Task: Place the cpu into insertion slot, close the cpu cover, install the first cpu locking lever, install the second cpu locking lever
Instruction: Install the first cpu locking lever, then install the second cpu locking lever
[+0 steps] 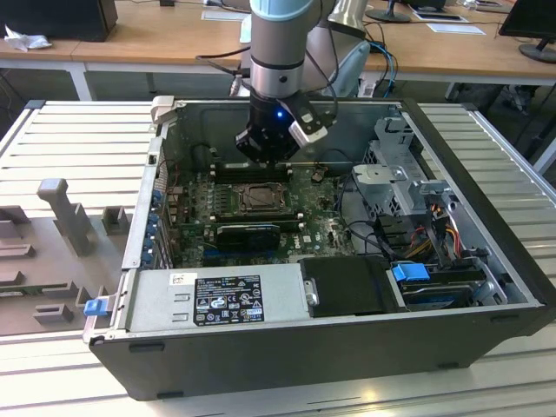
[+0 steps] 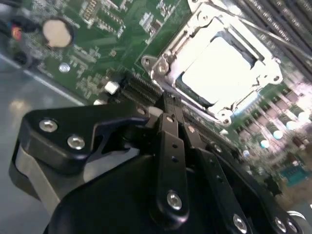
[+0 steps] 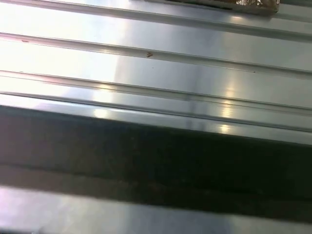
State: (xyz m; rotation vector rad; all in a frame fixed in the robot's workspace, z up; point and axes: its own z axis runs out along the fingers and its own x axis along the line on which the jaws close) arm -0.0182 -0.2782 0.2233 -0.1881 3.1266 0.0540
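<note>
The arm hangs over an open computer case [image 1: 486,261] that lies on a ribbed metal bench [image 1: 78,139]. In the exterior view the gripper [image 1: 263,155] is just above the green motherboard [image 1: 326,230], at about 12 o'clock from the insertion slot [image 1: 259,199], near the far wall of the case.

In the second wrist view the gripper [image 2: 168,109] fills the lower part, with its black links and screws. The jaws look closed together, tip against tip, and I see nothing between them. Their tips are just beside the near corner of the socket but I cannot tell if they touch the board.

The cpu [image 2: 222,68] lies flat inside the insertion slot [image 2: 161,68], with its pale metal top up and very bright under the light. The cpu cover [image 2: 258,51] is down around the chip as a silver frame, and the chip shows through its window. A thin metal lever [image 2: 287,38] runs at a slant past the far side of the socket, beside the long black memory slots [image 2: 280,17]. A round coin battery [image 2: 57,32] sits on the board at about 9 o'clock from the socket.

In the exterior view a power supply [image 1: 217,300] with a label lies at 6 o'clock from the socket, and a blue clip [image 1: 410,271] is at 4 o'clock. The first wrist view shows ribbed metal [image 3: 156,63] and a dark band [image 3: 156,165].
</note>
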